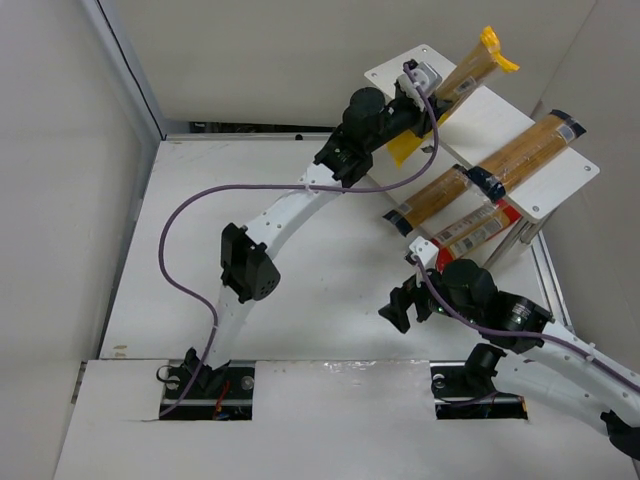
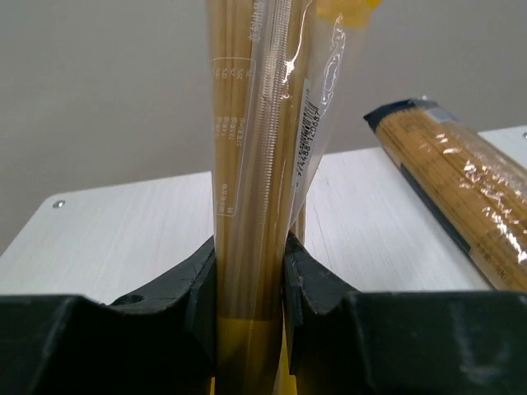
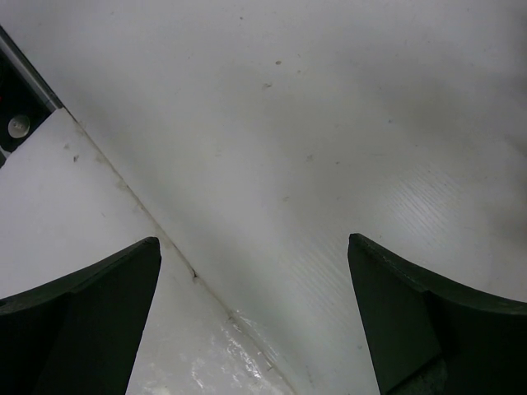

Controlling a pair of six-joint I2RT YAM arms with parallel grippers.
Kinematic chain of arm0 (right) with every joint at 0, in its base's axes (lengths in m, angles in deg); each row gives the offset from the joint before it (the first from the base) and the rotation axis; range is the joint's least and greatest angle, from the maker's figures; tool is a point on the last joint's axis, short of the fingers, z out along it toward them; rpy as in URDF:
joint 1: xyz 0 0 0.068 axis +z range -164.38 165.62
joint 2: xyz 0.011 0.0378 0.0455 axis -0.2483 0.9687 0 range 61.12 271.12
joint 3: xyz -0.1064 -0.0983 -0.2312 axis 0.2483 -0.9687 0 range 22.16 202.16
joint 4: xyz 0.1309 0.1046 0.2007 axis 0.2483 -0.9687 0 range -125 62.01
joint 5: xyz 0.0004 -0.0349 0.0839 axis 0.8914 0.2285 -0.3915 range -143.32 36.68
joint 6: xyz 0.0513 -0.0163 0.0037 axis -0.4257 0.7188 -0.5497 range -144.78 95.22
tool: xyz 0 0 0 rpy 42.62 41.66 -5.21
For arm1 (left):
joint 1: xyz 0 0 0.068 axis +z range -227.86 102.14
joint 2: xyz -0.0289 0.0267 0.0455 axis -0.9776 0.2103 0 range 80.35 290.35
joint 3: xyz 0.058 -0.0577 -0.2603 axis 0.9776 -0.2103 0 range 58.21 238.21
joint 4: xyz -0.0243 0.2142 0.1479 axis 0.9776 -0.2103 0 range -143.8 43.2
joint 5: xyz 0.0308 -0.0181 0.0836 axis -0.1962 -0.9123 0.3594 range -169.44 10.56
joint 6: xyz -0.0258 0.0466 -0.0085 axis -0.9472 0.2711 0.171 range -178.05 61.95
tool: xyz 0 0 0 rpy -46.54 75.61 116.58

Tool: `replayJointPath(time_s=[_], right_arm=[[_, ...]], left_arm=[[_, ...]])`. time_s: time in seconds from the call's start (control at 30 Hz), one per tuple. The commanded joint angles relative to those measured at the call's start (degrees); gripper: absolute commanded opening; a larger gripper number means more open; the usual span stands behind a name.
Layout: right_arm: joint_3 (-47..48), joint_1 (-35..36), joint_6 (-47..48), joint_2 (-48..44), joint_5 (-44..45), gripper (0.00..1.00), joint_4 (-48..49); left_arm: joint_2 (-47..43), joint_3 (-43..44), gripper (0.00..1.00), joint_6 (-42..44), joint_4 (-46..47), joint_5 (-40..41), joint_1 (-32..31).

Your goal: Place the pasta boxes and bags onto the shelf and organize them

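My left gripper (image 1: 430, 98) is shut on a bright yellow bag of spaghetti (image 1: 478, 62), held over the far left end of the white shelf (image 1: 570, 172). In the left wrist view its fingers (image 2: 306, 280) pinch the bag (image 2: 251, 156) above the shelf board (image 2: 123, 239). An orange-brown pack with dark blue bands (image 1: 528, 148) lies on the shelf, seen also from the left wrist (image 2: 465, 206). A second orange-brown pack (image 1: 432, 200) and a slim red-and-white one (image 1: 470, 228) lie off the shelf's near edge. My right gripper (image 1: 402, 303) is open over bare table (image 3: 329, 123), holding nothing.
White walls close the table at the back and left. A purple cable (image 1: 180, 215) loops from the left arm over the table. A seam between two table panels (image 3: 148, 222) runs under the right gripper. The shelf's thin metal legs (image 1: 528, 232) stand by the right edge.
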Motion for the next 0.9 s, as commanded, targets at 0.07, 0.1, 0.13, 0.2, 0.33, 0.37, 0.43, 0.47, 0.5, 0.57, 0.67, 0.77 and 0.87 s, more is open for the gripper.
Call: replayJointPath(time_s=[0.07,0.1,0.13,0.2,0.33,0.37,0.43,0.47,0.5,0.57,0.67,0.77,0.87], right_arm=[[1.2,0.4,-1.6,-0.4,1.4,1.00,0.3],[1.2,0.4,-1.6,-0.4,1.4,1.00,0.3],[0.7,0.4,-1.6,-0.4,1.4,1.00,0.3],[0.7,0.4,-1.6,-0.4,1.4,1.00,0.3],[0.7,0.4,-1.6,-0.4,1.4,1.00,0.3],[0.7,0.4,-1.6,-0.4,2.0,1.00,-0.3],[0.7,0.4,-2.2,-0.4,2.0,1.00,-0.4],[0.7,0.4,-2.2,-0.9,2.5,1.00,-0.4],[0.7,0.4,-2.2,-0.9,2.5,1.00,-0.4],[0.7,0.4,-2.2,-0.9,3.1,1.00,-0.4],[1.5,0.4,-2.2,-0.9,4.5,1.00,-1.4],[1.5,0.4,-2.7,-0.9,5.7,1.00,-1.4],[1.5,0.4,-2.7,-0.9,6.3,1.00,-1.4]], left_arm=[[-2.4,5.4,0.00,-3.1,27.2,-5.0,-0.1],[-2.4,5.4,0.00,-3.1,27.9,-5.7,-0.1],[-2.4,5.4,0.00,-3.1,28.6,-5.7,-0.1],[-2.4,5.4,0.00,-3.1,31.3,-7.7,-0.1],[-0.4,7.2,0.00,-4.2,36.8,-7.2,-0.1],[0.6,8.4,0.00,-5.2,36.8,-7.1,-0.1],[2.1,9.4,0.00,-6.4,38.1,-6.6,-0.1],[3.7,9.4,0.00,-7.0,39.5,-6.6,-0.1],[3.7,9.4,0.00,-7.0,39.5,-7.1,-0.1],[5.7,9.4,0.00,-7.0,40.0,-5.9,-0.8],[7.8,10.0,0.00,-7.0,40.0,-5.4,-1.4],[8.4,10.0,0.00,-7.0,40.0,-4.4,-1.9],[8.9,10.0,0.10,-7.5,39.5,-3.0,-1.9]])
